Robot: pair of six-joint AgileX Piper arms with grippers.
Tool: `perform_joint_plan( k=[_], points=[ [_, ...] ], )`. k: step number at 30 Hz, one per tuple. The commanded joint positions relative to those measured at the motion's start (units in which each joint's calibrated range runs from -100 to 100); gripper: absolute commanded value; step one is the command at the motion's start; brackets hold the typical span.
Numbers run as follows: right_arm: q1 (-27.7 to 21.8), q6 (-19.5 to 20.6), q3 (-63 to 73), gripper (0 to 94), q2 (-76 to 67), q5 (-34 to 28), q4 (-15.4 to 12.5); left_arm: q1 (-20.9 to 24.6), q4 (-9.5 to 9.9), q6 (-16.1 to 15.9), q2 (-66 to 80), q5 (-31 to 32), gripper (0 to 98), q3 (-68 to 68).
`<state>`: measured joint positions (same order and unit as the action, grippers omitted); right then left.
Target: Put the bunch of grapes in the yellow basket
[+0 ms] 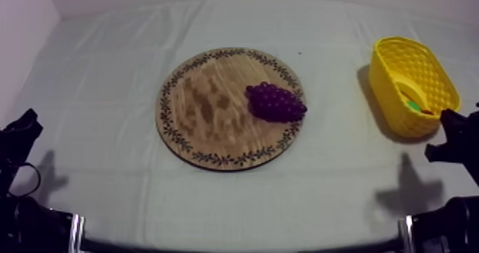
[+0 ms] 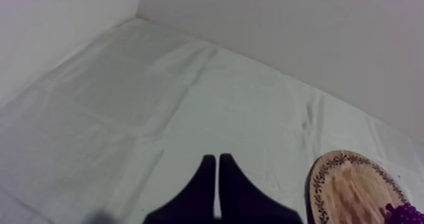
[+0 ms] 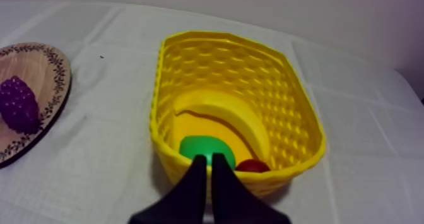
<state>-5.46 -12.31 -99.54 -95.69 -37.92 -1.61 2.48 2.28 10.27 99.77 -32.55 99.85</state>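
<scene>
3 toy fruits lie huddled together. A yellow banana (image 3: pixel 230 113) curves along the back. A green pear (image 3: pixel 203 147) sits just in front of it, not touching its inner curve. A small red fruit (image 3: pixel 252 166) rests just beside the pear, under the banana's end. The counter (image 1: pixel 235 199) is covered by a grey-white cloth (image 1: pixel 107 106) with soft creases and folds. The cloth runs up to a pale wall (image 2: pixel 284 37) at the far edge.

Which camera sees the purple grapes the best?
The top view: the whole bunch of grapes lies in plain sight on the wooden board. The right wrist view shows it near the yellow basket; the left wrist view catches just a few grapes.
</scene>
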Motion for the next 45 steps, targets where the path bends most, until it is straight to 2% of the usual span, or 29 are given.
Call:
perform_joint_plan(
  k=[1, 16, 21, 27, 32, 39, 45],
  points=[
    [0.02, 0.52, -0.02, 0.3, -0.06, 0.10, 0.07, 0.01, -0.01, 0.01, -0.03, -0.03, 0.0, 0.04],
    [0.11, -0.01, -0.05, 0.3, -0.06, 0.10, 0.07, 0.01, -0.01, 0.01, -0.03, -0.03, 0.0, 0.04],
    [3.94, -1.12, -0.06, 0.5, -0.01, -0.47, 0.07, 0.01, -0.01, 0.01, -0.03, -0.03, 0.0, 0.04],
    [9.33, 0.91, -0.02, 0.5, -0.05, -0.89, 0.11, 0.01, -0.01, 0.01, -0.03, -0.03, 0.0, 0.04],
    [10.72, 1.60, 1.16, 0.4, 0.54, -0.52, 0.61, 0.01, -0.01, 0.01, -0.03, -0.03, 0.0, 0.04],
    [12.26, 3.12, 13.36, 0.6, 15.43, -0.72, 2.43, 0.01, -0.01, 0.01, -0.03, -0.03, 0.0, 0.04],
    [16.01, 3.68, 35.00, 0.6, 33.61, -9.19, 2.82, 0.01, -0.01, 0.01, -0.03, -0.03, 0.0, 0.04]
  ],
)
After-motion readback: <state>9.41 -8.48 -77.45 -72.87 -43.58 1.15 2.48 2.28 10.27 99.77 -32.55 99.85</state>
